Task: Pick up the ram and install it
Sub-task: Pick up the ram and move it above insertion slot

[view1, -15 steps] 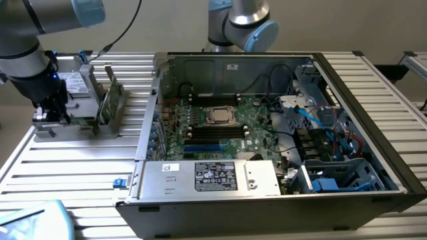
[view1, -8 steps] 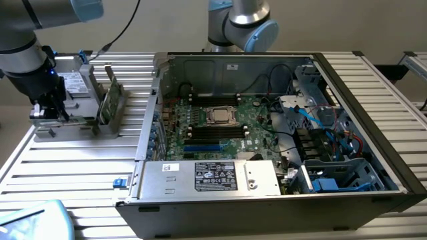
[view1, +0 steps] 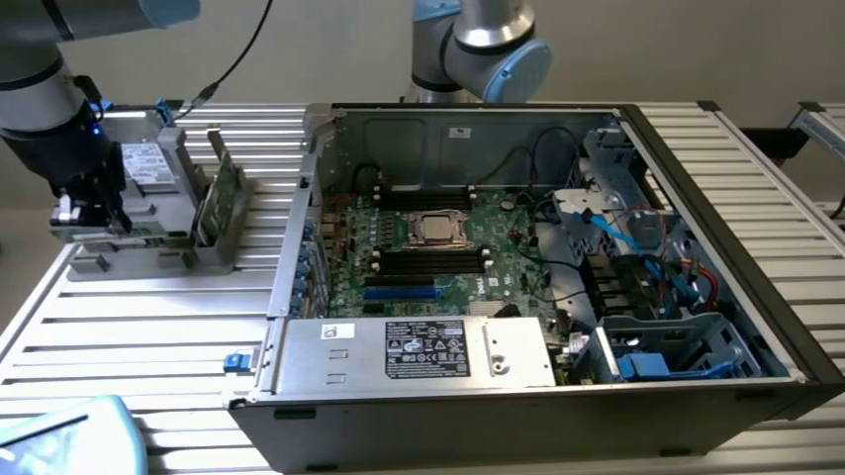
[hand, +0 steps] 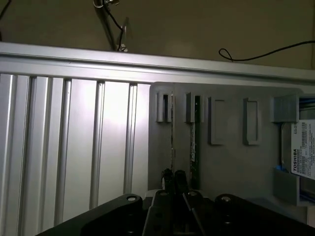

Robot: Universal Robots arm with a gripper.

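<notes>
The ram (hand: 172, 137) is held on edge just above the grey holder (hand: 231, 167), seen edge-on as a thin line that runs straight in between my fingertips. My gripper (hand: 173, 177) is shut on the ram's middle. In the exterior view, the gripper (view1: 82, 220) sits low over the left end of the holder (view1: 133, 259), and the arm hides the ram there. The black memory slots (view1: 422, 259) lie on the motherboard inside the open computer case (view1: 793, 327), towards the exterior view's right.
A second thin green stick (hand: 193, 142) stands in the neighbouring slot, close beside my fingers. Two slots separate it from a grey drive (hand: 300, 152) with a white label. A wider green card (view1: 225, 198) stands upright at the holder's end nearest the case. Ribbed aluminium table (view1: 145, 336) surrounds them.
</notes>
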